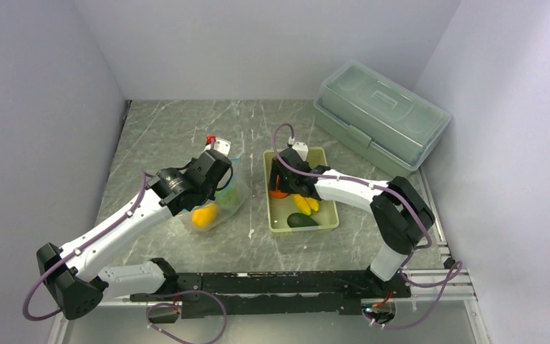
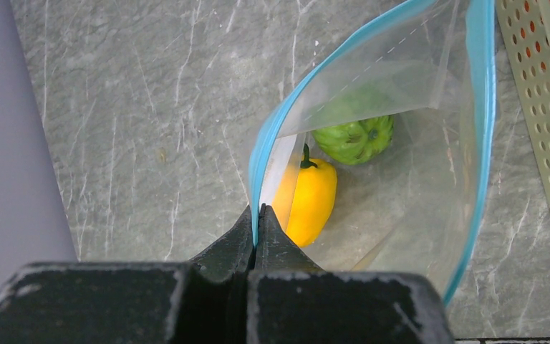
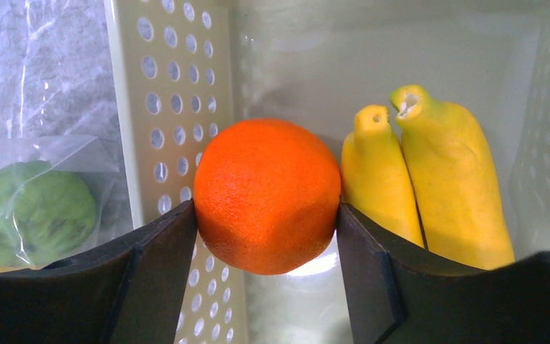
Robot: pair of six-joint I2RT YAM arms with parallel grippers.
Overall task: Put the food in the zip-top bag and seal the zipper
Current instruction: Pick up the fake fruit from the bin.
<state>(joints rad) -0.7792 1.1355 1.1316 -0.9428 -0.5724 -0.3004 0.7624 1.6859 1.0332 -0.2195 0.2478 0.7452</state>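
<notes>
A: Left side?
B: We find the left gripper pinched shut on the blue zipper of the clear bag, whose mouth stands open. The pepper and the bumpy green fruit lie inside. The bag rests on the table, just beside the basket.
A: Right side?
B: We note the right gripper down in the basket, clamped on both sides of the orange. The bananas lie just beside it, and the avocado is at the near end.
</notes>
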